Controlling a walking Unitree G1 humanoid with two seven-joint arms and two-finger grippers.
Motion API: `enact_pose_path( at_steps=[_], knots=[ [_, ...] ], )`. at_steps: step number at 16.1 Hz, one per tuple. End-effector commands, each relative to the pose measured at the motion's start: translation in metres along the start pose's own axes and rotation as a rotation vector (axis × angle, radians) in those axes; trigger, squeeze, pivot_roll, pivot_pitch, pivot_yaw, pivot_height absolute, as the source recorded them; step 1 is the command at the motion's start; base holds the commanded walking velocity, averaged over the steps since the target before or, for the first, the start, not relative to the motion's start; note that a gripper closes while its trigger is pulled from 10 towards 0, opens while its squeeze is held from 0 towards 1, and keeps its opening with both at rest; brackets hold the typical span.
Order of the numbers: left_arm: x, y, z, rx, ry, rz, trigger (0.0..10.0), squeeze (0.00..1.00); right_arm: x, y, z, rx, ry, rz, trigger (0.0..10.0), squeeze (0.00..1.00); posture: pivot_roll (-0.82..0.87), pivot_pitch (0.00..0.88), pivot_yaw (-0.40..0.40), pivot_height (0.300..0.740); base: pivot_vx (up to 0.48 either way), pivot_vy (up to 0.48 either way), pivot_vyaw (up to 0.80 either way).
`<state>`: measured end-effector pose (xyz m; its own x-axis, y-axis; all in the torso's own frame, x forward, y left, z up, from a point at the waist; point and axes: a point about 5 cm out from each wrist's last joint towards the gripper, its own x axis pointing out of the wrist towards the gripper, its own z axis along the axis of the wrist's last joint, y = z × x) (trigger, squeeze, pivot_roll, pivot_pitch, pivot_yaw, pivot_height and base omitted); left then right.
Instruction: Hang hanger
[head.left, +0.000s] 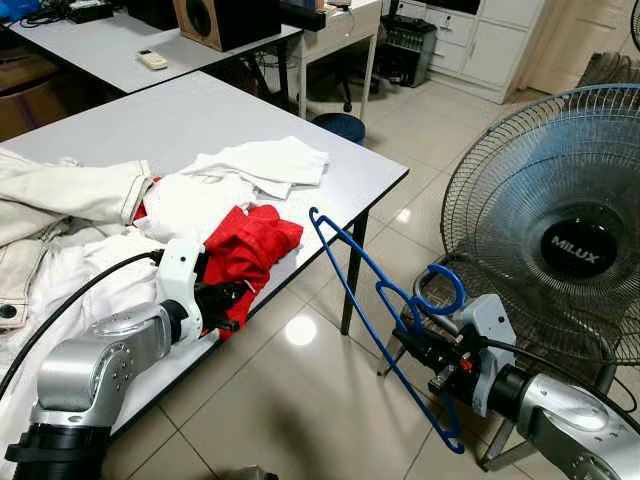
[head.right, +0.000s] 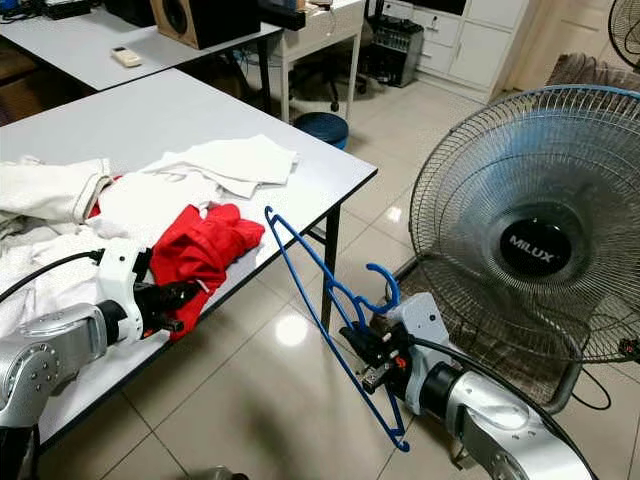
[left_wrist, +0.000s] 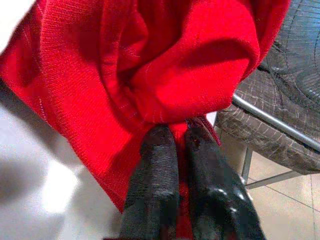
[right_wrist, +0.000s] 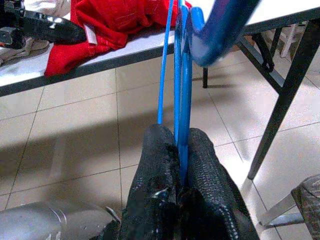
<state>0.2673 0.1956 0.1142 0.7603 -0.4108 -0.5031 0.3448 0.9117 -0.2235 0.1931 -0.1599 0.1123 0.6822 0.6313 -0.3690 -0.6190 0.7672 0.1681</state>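
Hanger (head.left: 385, 300), lower right, is pinched by the right gripper (head.left: 425, 352); left gripper (head.left: 232, 305) clamps the red garment (head.left: 250, 248) on the table (head.left: 200, 115).

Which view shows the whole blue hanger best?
The left eye view: the blue hanger shows whole, hook to far tip, beside the table. The right eye view matches. The right wrist view shows its wires pinched in the right end effector.

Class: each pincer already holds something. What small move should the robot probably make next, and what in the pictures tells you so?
Probably lift the red garment off the table toward the blue hanger. The left pincer is shut on its edge, the right pincer grips the hanger beside the table, and the two are apart.
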Motion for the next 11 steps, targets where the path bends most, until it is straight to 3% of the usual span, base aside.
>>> enact_pose_path(
  at_steps=[1, 4, 6, 7, 9, 10, 11],
  knots=[
    [-0.001, 0.000, 0.015, 0.046, -0.063, 0.004, 0.0, 0.00, -0.002, -0.002, 0.006, -0.013, -0.012, -0.001, 10.0, 0.00, -0.17, 0.003, 0.012, 0.740, 0.000, 0.000, 0.00],
    [-0.005, 0.004, 0.054, 0.160, -0.229, 0.046, 0.0, 0.00, 0.000, -0.002, 0.006, -0.013, -0.018, -0.004, 10.0, 0.00, -0.17, 0.000, 0.012, 0.740, 0.000, 0.000, 0.00],
    [-0.012, 0.003, 0.093, 0.350, -0.374, 0.094, 0.0, 0.00, 0.003, -0.006, 0.005, -0.029, -0.033, -0.001, 10.0, 0.00, -0.16, 0.000, 0.019, 0.740, 0.000, 0.000, 0.00],
    [-0.019, -0.002, 0.117, 0.493, -0.460, 0.094, 0.0, 0.00, 0.004, -0.007, 0.005, -0.037, -0.045, 0.018, 10.0, 0.00, -0.16, 0.000, 0.025, 0.740, 0.000, 0.000, 0.00],
    [-0.036, -0.013, 0.158, 0.900, -0.578, 0.208, 0.0, 0.00, 0.005, -0.007, 0.005, -0.038, -0.088, 0.060, 10.0, 0.00, -0.16, 0.000, 0.038, 0.740, 0.000, 0.000, 0.00],
    [-0.041, -0.019, 0.170, 1.042, -0.623, 0.222, 0.0, 0.00, 0.004, -0.007, 0.009, -0.041, -0.122, 0.062, 10.0, 0.00, -0.16, 0.000, 0.048, 0.740, 0.000, 0.000, 0.00],
    [-0.044, -0.026, 0.178, 1.126, -0.656, 0.206, 0.0, 0.00, 0.004, -0.006, 0.019, -0.042, -0.185, 0.052, 10.0, 0.00, -0.16, 0.000, 0.048, 0.740, 0.000, 0.000, 0.00]
  ],
)
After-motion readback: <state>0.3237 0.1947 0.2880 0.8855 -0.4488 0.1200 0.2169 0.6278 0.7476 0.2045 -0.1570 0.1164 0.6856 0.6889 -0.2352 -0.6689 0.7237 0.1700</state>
